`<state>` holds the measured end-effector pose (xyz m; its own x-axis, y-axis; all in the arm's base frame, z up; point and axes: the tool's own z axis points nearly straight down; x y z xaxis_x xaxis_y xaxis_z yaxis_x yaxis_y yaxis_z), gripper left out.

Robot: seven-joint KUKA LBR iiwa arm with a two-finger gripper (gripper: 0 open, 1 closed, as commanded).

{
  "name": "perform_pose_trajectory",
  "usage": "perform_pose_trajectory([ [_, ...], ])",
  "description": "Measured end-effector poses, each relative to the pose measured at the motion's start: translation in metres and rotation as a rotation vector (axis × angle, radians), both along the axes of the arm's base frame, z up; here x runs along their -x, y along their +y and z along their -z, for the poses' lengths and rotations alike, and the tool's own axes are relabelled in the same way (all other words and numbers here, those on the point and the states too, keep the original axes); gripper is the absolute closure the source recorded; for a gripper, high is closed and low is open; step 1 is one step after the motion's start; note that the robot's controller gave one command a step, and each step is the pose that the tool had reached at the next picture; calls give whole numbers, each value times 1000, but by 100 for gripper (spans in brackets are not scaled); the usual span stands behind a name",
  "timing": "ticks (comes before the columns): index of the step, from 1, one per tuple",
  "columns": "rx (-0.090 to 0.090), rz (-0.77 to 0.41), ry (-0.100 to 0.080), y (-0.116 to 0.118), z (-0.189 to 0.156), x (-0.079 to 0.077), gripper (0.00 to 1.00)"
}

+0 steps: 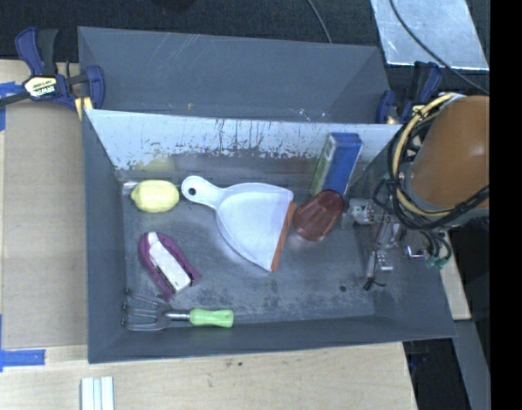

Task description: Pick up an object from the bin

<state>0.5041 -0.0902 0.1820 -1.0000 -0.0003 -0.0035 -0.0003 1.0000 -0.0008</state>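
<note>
Nearest thing to the pincer: a reddish-brown rounded object (319,214), glossy and somewhat see-through, kind not determinable. It lies right of centre on the bin (107,254) floor, toward the back. Its left side touches the orange edge of the white scoop. A box stands just behind it.

Pincer (374,276): at the right end of the bin, over bare grey floor, to the right of the reddish-brown object and a little nearer the front wall. Apart from it, no contact. Nothing seen held. Spread or pressed together: cannot tell. Orange wrist cover (448,152) with looped cables sits above the bin's right rim.

Count, one of each, six things in all:
- white scoop (252,220), shaped like a dustpan, orange strip along its right edge, round handle pointing left toward the back; centre of the floor.
- blue and green box (337,162), upright, leaning on the back wall.
- yellow lemon (155,196), back left, just beside the scoop's handle.
- purple and white oblong object (167,263), left side, lying slantwise.
- green-handled wire utensil (179,317), lying along the front wall at the left, wire end leftmost.

All lie singly, none heaped.
</note>
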Motion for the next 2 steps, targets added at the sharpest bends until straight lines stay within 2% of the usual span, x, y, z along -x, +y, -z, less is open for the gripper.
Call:
perform_pose_trajectory([
  [1, -1, -477, 3, 77, 110, 1, 0],
  [2, 3, -490, -4, 84, 60, 11, 0],
])
